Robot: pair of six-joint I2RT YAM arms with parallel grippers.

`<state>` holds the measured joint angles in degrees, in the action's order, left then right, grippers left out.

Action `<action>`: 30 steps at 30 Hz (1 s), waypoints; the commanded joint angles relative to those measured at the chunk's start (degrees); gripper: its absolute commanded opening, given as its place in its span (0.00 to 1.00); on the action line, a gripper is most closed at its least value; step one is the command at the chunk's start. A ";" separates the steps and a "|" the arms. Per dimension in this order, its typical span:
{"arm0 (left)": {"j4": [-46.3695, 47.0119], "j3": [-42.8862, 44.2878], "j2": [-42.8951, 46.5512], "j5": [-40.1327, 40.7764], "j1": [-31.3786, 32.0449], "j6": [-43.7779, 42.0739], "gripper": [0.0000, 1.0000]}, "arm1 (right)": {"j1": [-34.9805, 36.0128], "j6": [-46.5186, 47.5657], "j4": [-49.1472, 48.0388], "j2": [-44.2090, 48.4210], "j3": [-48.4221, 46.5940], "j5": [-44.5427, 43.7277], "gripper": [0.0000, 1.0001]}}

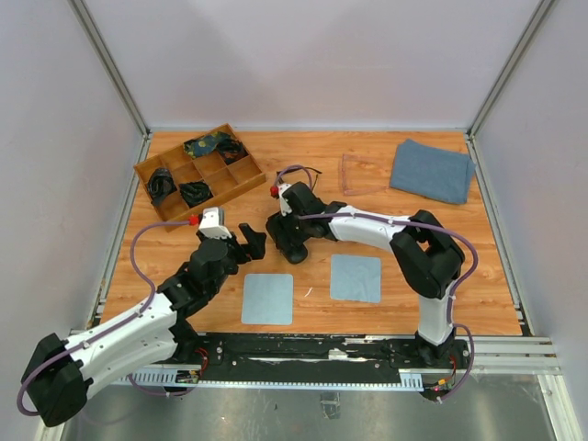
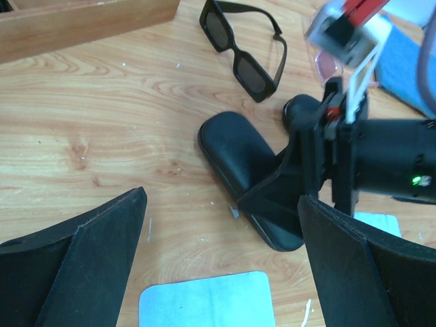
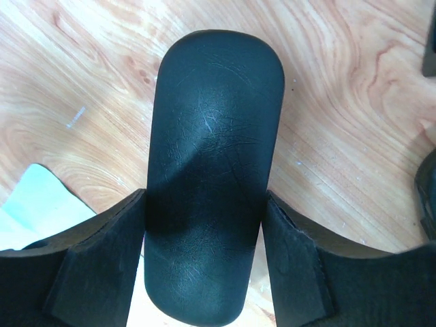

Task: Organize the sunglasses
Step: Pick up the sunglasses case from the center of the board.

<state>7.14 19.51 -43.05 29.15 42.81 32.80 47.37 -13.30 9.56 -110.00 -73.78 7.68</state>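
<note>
The left arm (image 1: 119,331) and right arm (image 1: 367,225) share glossy white shells over black joints, each trailed by a looping purple cable (image 1: 138,248) and carrying a small white wrist camera block (image 1: 213,220) with a red tab, ending in broad matte-black wedge-shaped jaws.

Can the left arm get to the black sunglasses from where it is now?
Probably yes. The left claw is open, and the black sunglasses lie on the table ahead of it. The black case, gripped by the right claw, sits partly between them, so it should skirt that.
</note>
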 commanded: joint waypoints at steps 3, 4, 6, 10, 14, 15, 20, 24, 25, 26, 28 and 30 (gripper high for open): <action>4.82 -0.41 -3.44 -1.91 -0.44 -0.18 0.99 | -2.12 -13.02 -9.44 7.41 4.70 0.85 0.01; 5.22 -0.30 -4.01 -2.08 -0.44 -0.26 0.99 | -2.38 -14.63 -11.53 8.44 6.00 0.62 0.01; 6.39 -0.33 -5.11 -2.52 -0.44 -0.21 0.99 | -2.55 -17.79 -14.78 10.39 8.77 -0.23 0.01; 9.27 0.16 -8.38 -3.41 -0.44 -0.08 0.99 | -2.61 -22.28 -20.26 13.64 13.32 -1.54 0.01; 11.86 1.01 -12.26 -4.63 -0.44 0.22 0.99 | -2.55 -25.23 -23.14 15.83 15.94 -1.76 0.01; 12.44 1.28 -13.07 -4.85 -0.37 0.31 0.99 | -2.58 -25.90 -23.74 16.43 16.56 -1.83 0.01; 14.23 1.84 -15.87 -5.46 -0.20 0.73 0.98 | -2.61 -28.22 -26.58 18.65 19.23 -2.64 0.01; 15.08 2.16 -16.81 -4.83 -0.18 0.71 0.98 | -2.57 -28.19 -27.02 19.74 20.06 -2.76 0.01; 15.32 2.41 -17.00 -4.68 -0.18 0.65 0.98 | -2.63 -28.18 -27.24 19.94 20.34 -2.80 0.01; 15.50 2.68 -17.25 -4.62 -0.18 0.61 0.98 | -2.64 -28.23 -27.44 20.07 20.47 -2.78 0.01; 15.90 3.24 -18.00 -4.69 -0.18 0.53 0.98 | -2.61 -28.23 -27.68 20.48 20.96 -2.82 0.01; 16.17 3.80 -19.08 -4.79 -0.18 0.51 0.98 | -2.61 -28.27 -27.98 20.70 21.16 -2.85 0.01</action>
<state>20.05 20.75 -60.58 23.94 42.83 33.41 45.23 -39.86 -14.35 -91.48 -53.45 5.48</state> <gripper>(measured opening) 0.983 0.633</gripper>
